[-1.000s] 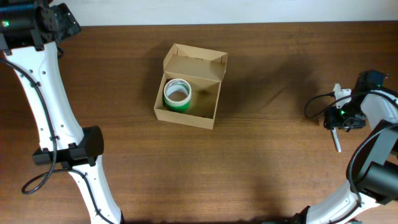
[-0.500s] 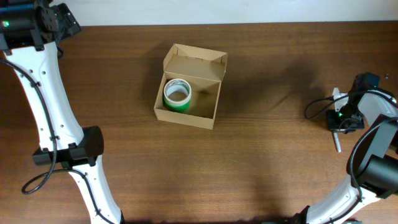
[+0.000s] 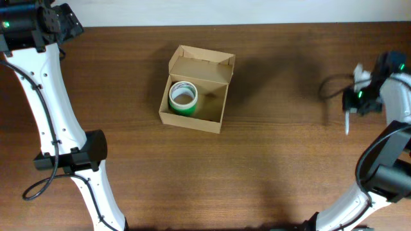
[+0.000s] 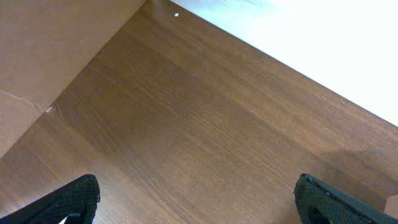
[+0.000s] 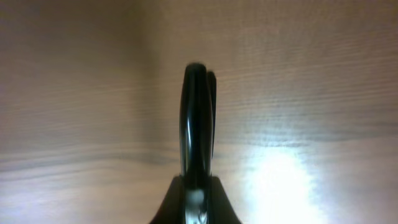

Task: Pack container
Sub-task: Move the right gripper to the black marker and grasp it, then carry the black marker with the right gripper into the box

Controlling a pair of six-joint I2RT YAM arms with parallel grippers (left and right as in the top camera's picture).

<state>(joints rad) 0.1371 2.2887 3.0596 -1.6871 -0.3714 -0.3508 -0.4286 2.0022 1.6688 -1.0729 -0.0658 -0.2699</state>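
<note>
Box (image 3: 196, 88) on table (image 3: 270, 160), centre-left, flap lid open and leaning back toward far edge. Green tape roll (image 3: 183, 97) inside box, in left part, lying flat. Right end effector (image 3: 347, 124) well right of box, near table's right edge, above bare wood; wrist view shows fingers (image 5: 196, 118) pressed together, clenched on a thin pen-like object. Left end effector (image 4: 196, 198) released, fingertips wide apart over bare table at far-left corner.

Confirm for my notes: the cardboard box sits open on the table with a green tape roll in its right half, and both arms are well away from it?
Not quite. The overhead view shows the green tape roll in the left half of the container, against its left wall; the right half is bare. The rest holds: the flap is open and both arms are far off.
</note>
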